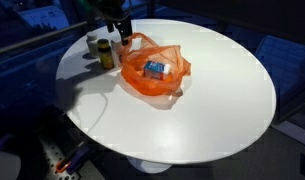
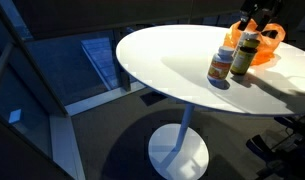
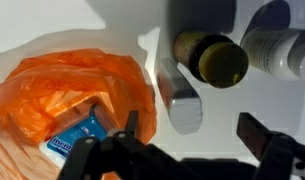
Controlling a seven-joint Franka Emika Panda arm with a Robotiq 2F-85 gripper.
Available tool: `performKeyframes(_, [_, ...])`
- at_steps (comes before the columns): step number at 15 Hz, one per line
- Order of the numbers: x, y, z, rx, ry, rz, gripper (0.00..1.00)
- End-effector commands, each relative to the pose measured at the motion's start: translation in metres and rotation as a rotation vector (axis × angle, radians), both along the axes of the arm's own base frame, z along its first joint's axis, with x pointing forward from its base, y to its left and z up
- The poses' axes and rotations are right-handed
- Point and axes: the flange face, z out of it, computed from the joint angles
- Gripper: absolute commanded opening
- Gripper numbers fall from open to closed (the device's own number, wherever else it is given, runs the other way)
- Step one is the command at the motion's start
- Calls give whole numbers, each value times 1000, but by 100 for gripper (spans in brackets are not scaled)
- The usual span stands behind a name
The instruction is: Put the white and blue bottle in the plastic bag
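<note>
The white and blue bottle [image 1: 155,68] lies inside the open orange plastic bag [image 1: 172,72] on the round white table. In the wrist view the bottle [image 3: 77,135] shows through the bag's mouth, with the bag [image 3: 52,85] at the left. In an exterior view much of the bag [image 2: 274,38] shows, partly behind the bottles. My gripper [image 1: 118,30] hangs above the table just behind the bag, beside three standing containers. It also shows in an exterior view [image 2: 256,14]. In the wrist view its fingers [image 3: 192,135] are spread wide, the left one at the bag's edge and the right one over bare table.
Three upright containers stand next to the bag: an olive one with a dark cap [image 1: 105,54] [image 2: 242,56] [image 3: 218,60], a pale one with an orange label [image 1: 92,44] [image 2: 221,66] [image 3: 282,48] and a slim one with a white top. The white table [image 1: 212,110] ends close behind them.
</note>
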Motion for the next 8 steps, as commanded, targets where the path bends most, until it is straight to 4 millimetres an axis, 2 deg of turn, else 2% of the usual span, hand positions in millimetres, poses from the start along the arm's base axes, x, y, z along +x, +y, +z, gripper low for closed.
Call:
performKeyframes(1, [10, 3, 1, 24, 43, 5, 100])
performKeyframes(6, [12, 10, -5, 58, 62, 13, 100])
performKeyframes(7, [13, 10, -5, 56, 59, 12, 96])
performKeyframes(8, [13, 9, -5, 55, 56, 10, 81])
